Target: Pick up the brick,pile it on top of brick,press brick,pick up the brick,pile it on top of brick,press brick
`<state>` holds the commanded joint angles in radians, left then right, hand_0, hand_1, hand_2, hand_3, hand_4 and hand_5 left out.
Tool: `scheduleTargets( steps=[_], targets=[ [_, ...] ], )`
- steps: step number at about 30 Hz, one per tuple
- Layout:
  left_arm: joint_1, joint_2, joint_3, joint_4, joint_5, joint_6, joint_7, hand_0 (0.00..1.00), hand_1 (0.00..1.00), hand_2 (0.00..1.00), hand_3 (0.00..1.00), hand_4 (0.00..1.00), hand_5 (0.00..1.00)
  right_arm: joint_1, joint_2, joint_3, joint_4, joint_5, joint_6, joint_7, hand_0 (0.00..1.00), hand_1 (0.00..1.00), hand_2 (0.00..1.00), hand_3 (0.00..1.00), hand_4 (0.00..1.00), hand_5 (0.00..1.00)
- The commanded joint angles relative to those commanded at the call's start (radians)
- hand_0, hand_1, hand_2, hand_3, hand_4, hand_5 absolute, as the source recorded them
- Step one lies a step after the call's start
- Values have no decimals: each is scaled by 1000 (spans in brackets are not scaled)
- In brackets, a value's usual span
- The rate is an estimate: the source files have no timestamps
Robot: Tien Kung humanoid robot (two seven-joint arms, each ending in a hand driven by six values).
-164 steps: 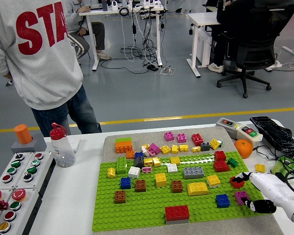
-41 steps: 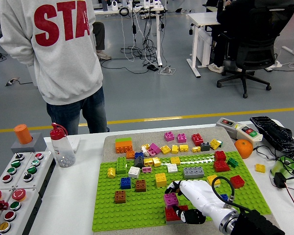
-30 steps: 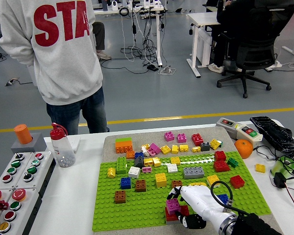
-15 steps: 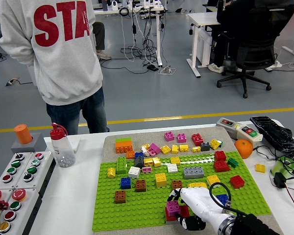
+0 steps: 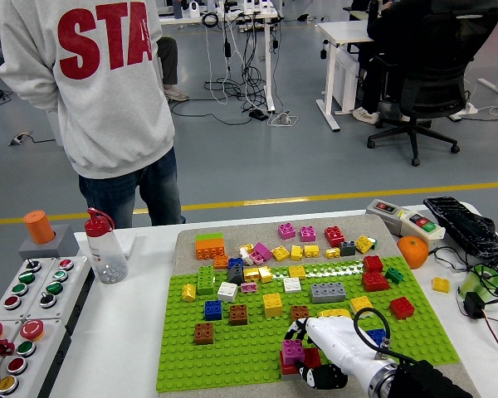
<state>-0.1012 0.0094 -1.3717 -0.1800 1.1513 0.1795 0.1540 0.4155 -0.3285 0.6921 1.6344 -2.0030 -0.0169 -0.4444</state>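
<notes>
While reaching in from the lower right corner, holds a small magenta studded plastic brick (image 5: 293,351) in the white right hand (image 5: 332,355), fingers (image 5: 303,328) curled over the top and a dark thumb below, pinching it. Sits directly atop a larger red studded brick (image 5: 310,360) near the front edge of the green studded baseplate (image 5: 249,348), touching it. Elsewhere across the baseplate, scattered yellow, blue, brown, grey and red bricks. Beyond the table's far left edge, a person in a grey sweatshirt (image 5: 91,83), back turned. Beside the baseplate's left edge, a clear bottle with red cap (image 5: 104,246).
</notes>
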Motion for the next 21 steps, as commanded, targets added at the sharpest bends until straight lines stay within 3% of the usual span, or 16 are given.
scheduleTargets(
  steps=[21],
  targets=[
    [-1, 0, 1, 0, -1, 0, 1, 652, 677, 703, 573, 303, 998, 3, -6, -7, 9, -5, 12, 3, 693, 672, 669, 605, 533, 137]
  ],
)
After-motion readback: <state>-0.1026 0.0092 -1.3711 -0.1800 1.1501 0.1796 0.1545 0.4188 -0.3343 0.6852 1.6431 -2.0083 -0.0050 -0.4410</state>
